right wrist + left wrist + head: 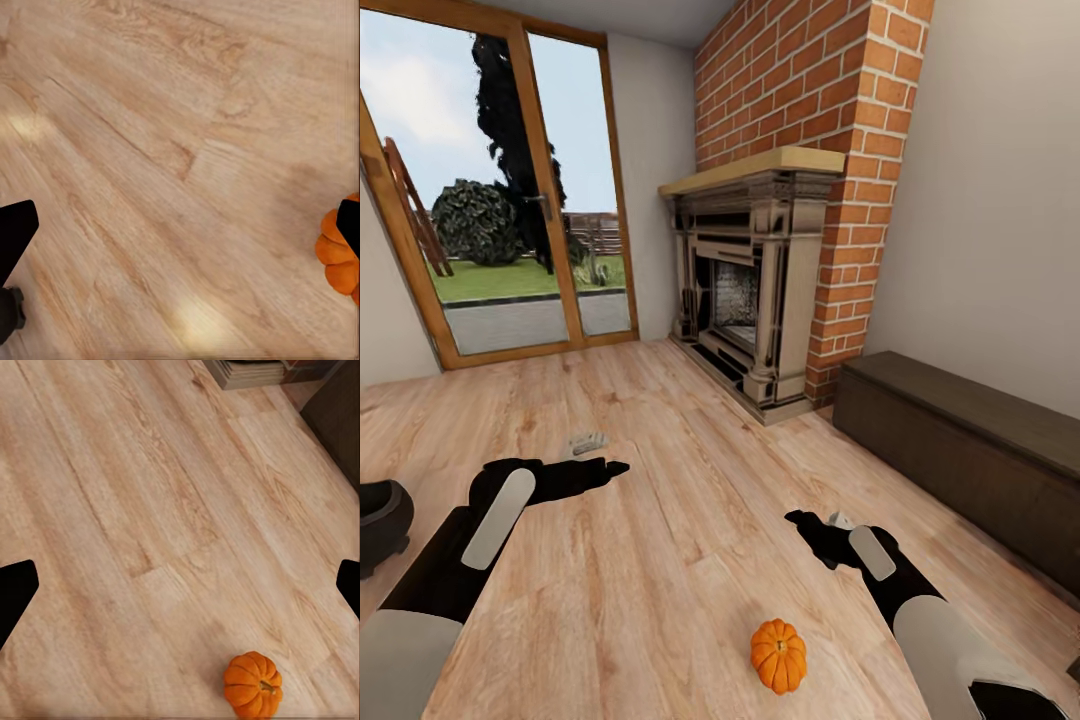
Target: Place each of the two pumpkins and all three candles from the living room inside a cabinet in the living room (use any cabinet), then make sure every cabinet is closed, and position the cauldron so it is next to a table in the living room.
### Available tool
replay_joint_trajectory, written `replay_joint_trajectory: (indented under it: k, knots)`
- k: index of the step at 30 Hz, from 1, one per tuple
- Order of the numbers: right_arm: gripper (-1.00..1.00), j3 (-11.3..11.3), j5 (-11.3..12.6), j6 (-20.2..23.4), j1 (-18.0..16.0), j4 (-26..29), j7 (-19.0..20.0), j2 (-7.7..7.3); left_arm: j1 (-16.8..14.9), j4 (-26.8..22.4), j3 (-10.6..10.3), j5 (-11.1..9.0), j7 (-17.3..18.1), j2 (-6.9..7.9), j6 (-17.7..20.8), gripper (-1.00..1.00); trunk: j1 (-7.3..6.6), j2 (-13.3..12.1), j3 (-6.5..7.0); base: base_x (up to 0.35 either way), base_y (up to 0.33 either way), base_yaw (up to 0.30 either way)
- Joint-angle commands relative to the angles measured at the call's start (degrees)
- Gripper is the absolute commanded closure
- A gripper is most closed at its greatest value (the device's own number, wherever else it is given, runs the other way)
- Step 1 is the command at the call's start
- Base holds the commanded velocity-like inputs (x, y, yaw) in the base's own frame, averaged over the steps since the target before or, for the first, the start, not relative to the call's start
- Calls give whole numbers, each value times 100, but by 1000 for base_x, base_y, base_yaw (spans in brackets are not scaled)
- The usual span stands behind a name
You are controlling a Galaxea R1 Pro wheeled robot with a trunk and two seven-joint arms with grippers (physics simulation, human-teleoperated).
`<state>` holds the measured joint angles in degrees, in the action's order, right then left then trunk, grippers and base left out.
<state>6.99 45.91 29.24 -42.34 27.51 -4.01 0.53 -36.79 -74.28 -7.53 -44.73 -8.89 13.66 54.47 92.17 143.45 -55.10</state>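
Both tools spread wide over open floor (690, 480); pumpkin (779, 655) between, cabinet (970, 450) right.

cauldron (380, 520) cut by left edge, pumpkin (341, 255) partly behind finger

One small orange pumpkin (779, 655) sitting upright on the wood floor (660, 560), stem up, black cauldron (380, 520) standing at the far left edge, long dark brown cabinet (970, 450) resting shut along the right wall
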Motion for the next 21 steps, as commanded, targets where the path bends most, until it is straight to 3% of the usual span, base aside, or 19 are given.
replay_joint_trajectory:
  k: [1,10,21]
  knots:
    - [-100,30,55,28,-2,11,-45,4,-4,-6,-11,-62,-57,5,10,-100,0,5,-29,-69,16,0]
    - [-100,-40,-19,286,-18,25,-63,-5,-6,10,-12,-62,-60,-2,11,-100,23,17,-228,-20,5,0]
    - [-100,-11,-8,308,-6,32,-59,-52,-4,0,-31,-53,-60,-3,11,-100,52,31,-472,-1,0,0]
